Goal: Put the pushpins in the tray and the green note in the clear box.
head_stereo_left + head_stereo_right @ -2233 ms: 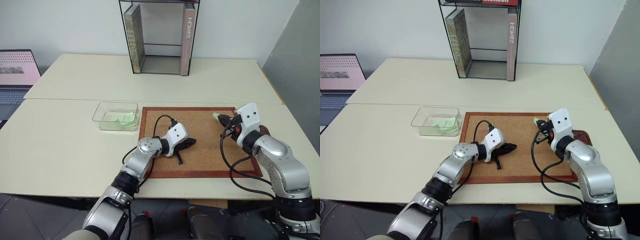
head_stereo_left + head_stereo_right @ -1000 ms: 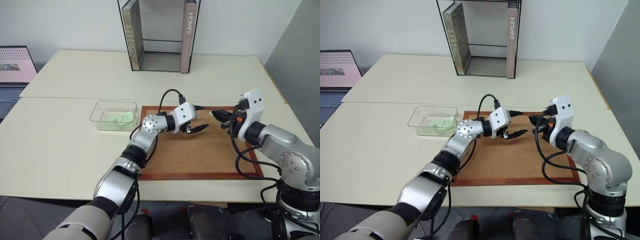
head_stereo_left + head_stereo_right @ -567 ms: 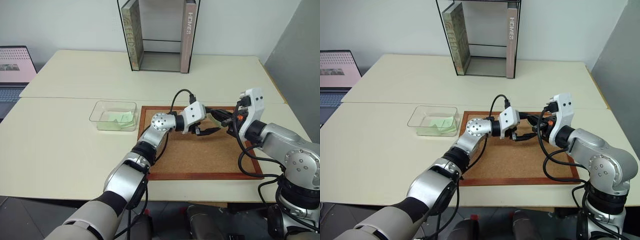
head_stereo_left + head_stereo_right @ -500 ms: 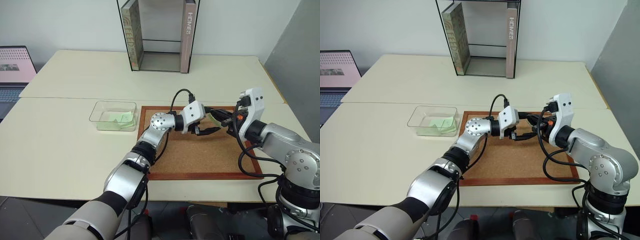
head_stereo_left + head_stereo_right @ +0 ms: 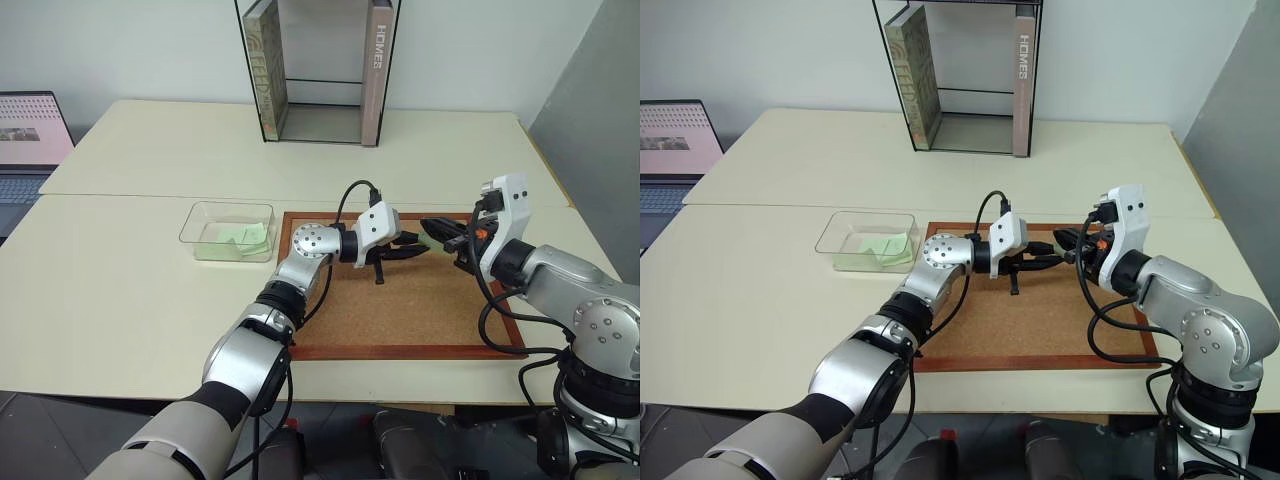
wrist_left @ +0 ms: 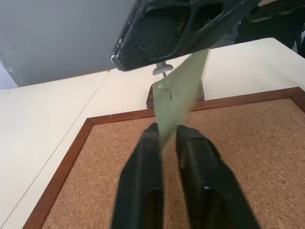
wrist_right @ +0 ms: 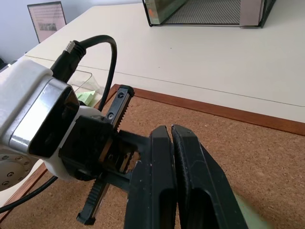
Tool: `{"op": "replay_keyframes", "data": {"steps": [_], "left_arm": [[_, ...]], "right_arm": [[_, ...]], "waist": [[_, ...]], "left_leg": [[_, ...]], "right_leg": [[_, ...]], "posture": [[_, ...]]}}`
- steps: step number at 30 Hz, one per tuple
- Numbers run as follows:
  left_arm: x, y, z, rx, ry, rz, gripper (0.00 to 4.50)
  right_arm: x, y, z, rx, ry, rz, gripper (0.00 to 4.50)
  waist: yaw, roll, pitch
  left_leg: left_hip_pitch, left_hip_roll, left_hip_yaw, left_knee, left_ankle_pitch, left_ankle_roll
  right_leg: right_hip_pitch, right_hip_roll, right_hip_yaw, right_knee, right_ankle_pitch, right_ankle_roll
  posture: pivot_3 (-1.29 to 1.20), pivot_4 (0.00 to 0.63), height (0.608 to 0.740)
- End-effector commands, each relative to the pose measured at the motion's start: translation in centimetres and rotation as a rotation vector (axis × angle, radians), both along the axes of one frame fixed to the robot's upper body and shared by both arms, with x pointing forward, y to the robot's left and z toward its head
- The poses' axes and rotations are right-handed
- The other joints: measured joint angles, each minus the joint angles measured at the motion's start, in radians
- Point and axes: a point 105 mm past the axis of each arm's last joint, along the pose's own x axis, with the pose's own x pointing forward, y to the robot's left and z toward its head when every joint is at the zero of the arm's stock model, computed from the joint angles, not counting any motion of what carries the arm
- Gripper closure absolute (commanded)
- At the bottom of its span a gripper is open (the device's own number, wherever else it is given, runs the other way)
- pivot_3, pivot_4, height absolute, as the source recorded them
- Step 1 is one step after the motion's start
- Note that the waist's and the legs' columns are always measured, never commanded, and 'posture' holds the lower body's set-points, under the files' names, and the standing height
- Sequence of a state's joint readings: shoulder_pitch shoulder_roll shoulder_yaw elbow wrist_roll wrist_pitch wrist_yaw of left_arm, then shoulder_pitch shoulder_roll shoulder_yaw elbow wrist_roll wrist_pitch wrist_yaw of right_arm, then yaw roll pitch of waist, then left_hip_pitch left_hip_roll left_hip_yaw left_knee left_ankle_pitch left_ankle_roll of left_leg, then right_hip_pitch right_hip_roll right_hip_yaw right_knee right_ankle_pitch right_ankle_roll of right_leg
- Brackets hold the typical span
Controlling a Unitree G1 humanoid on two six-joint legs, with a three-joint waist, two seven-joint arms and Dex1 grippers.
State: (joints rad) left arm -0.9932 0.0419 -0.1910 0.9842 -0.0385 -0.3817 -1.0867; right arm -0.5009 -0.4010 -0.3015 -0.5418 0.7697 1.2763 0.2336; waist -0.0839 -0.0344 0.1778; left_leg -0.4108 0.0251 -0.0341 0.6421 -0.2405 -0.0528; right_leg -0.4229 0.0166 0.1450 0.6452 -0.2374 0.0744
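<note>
The green note (image 6: 177, 93) is pale green, its pushpin (image 6: 161, 69) whitish. The corkboard (image 5: 400, 310) is speckled tan cork in a reddish-brown frame. The tabletop (image 5: 120, 290) is cream. The clear box (image 5: 228, 232) holds pale green slips. Both grippers' fingers (image 6: 143, 186) are black.

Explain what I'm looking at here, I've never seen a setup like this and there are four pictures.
This is a humanoid robot with two arms, each ending in a two-fingered black gripper. Two pictures come from cameras in its head, looking down over a cream table. The other two come from cameras on its wrists, looking along the fingers.

On the table lie a wood-framed corkboard, a clear box with green paper inside, a laptop and a metal bookstand with books.

Above the corkboard the left gripper and the right gripper meet. The right one is shut and the left one is closing on one green note, which has a pushpin through it.
</note>
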Motion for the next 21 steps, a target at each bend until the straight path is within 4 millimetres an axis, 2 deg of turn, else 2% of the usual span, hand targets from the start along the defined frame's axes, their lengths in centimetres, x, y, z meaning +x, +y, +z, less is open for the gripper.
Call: {"op": "replay_keyframes", "data": {"steps": [1, 8, 16, 21], "left_arm": [[-0.3, -0.4, 0.9, -0.016, -0.023, -0.027, 4.43], [-0.5, -0.3, 0.4, 0.0, -0.024, -0.032, 4.43], [0.6, 0.7, -1.0, 0.073, -0.109, 0.074, 4.43], [0.9, 1.2, -1.1, 0.069, -0.125, 0.122, 4.43]], "right_arm": [[-0.2, 0.0, 1.2, 0.009, -0.047, 0.009, 4.5], [-0.2, -0.2, 1.1, 0.02, -0.043, 0.0, 4.5], [-0.2, -1.5, 2.3, 0.053, -0.07, -0.045, 4.5], [-0.5, -4.8, 2.2, 0.028, -0.073, -0.154, 4.5]], "waist": [[0.0, 0.0, 0.0], [0.0, 0.0, 0.0], [0.001, 0.0, 0.0], [0.003, 0.0, 0.0]], "left_leg": [[0.0, 0.0, 0.0, 0.0, 0.0, 0.0], [0.0, 0.0, -0.001, 0.001, 0.0, 0.0], [-0.001, 0.0, -0.002, 0.001, 0.0, 0.0], [-0.002, 0.0, -0.003, 0.002, 0.0, 0.0]], "right_leg": [[0.0, 0.0, 0.0, 0.0, 0.0, 0.0], [0.0, 0.0, 0.0, 0.0, 0.0, 0.0], [0.0, 0.0, -0.001, 0.001, 0.0, 0.0], [0.0, 0.0, -0.002, 0.0, 0.0, 0.0]], "posture": [[0.0, 0.15, 0.74], [0.0, 0.15, 0.74], [0.0, 0.15, 0.74], [0.0, 0.15, 0.74]]}}
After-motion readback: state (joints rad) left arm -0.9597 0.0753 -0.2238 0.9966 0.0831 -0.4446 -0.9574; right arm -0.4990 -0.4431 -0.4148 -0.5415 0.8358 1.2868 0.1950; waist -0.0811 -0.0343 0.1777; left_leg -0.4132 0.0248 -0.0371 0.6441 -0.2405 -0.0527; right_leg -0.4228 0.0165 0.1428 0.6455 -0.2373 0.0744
